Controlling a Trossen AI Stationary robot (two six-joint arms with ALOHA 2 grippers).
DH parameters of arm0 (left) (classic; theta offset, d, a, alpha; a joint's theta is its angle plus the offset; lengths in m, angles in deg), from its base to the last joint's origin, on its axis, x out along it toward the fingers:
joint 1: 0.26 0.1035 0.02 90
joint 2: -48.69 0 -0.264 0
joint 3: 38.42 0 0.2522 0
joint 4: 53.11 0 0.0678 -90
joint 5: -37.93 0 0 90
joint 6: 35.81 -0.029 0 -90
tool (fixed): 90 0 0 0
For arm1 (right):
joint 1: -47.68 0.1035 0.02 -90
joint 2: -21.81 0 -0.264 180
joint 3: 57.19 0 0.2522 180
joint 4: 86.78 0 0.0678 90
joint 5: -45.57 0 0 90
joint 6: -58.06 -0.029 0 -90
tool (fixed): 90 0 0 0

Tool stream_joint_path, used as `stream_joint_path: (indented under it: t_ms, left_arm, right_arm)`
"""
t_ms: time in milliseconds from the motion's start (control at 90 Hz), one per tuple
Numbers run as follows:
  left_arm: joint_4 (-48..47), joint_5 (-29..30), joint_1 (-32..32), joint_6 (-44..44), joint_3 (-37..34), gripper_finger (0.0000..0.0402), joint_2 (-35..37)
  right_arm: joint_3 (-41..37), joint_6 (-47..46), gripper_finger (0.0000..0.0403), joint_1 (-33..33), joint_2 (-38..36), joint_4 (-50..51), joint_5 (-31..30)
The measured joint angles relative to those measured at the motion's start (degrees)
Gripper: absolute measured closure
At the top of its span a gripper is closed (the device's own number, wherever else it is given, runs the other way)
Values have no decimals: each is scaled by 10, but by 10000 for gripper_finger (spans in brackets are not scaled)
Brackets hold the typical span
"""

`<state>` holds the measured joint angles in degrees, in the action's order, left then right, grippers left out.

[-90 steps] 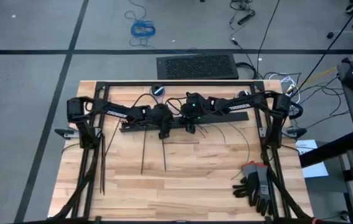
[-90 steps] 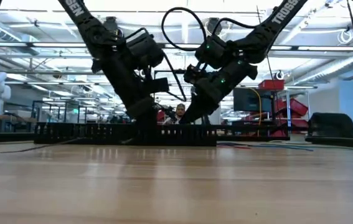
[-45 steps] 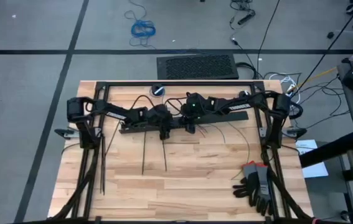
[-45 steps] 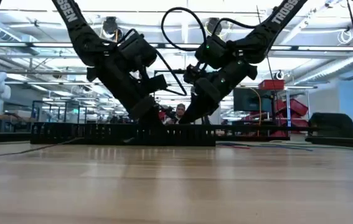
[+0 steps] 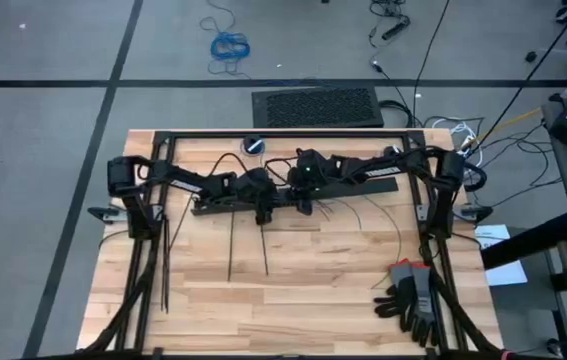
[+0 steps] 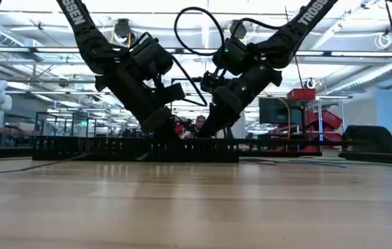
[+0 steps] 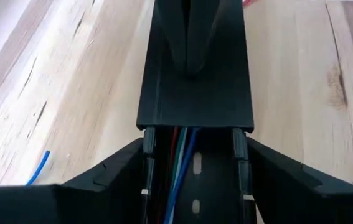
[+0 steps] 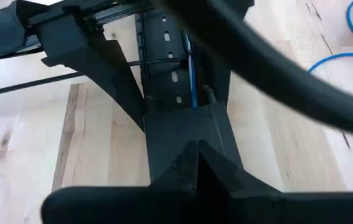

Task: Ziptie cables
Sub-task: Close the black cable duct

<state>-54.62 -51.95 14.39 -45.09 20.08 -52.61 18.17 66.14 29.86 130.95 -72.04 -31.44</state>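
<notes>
From above, both arms reach in toward the middle of the wooden bench (image 5: 313, 290). The left claw (image 5: 262, 203) and the right claw (image 5: 304, 197) meet over a black slotted wire duct (image 5: 225, 203) lying crosswise near the far half. Several zipties (image 5: 231, 245) lie straight on the boards just nearer than the duct. A pair of work gloves (image 5: 410, 300) sits at the near right corner, and a coiled blue cable (image 5: 229, 45) lies on the floor beyond.

At bench height, the two claws come down onto the duct (image 6: 99, 147) side by side; a person shows far behind, between them.

The left wrist camera shows the left claw's fingers (image 7: 111, 174) spread wide astride the duct, touching its side walls. The cables (image 7: 179, 165), blue, green and red, run inside the channel and pass under a flat black cover (image 7: 195, 81).

The right wrist camera shows the right claw's fingers (image 8: 182, 174) closed down upon that cover; whether they truly grip it I cannot tell.
</notes>
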Motion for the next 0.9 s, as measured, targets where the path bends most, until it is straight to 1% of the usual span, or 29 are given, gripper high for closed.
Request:
stream_joint_path:
  t_ms: [400, 567, 689, 800, 900]
  left_arm:
    - [5, 2, 0, 10, 0, 151, -3]
    - [10, 9, 0, 11, 0, 150, -4]
    - [6, 38, -1, 15, 1, 134, -4]
    - [-32, 54, 2, 16, 7, 113, 7]
    - [-71, 64, 2, 16, 9, 104, 26]
  right_arm:
    - [8, 2, 403, 3, 2, -1, 4]
    - [9, -1, 403, 6, 17, -17, 3]
    - [10, -11, 403, 5, 22, -22, 3]
    - [11, -14, 403, 5, 23, -29, -1]
    - [11, -14, 403, 5, 23, -28, 1]
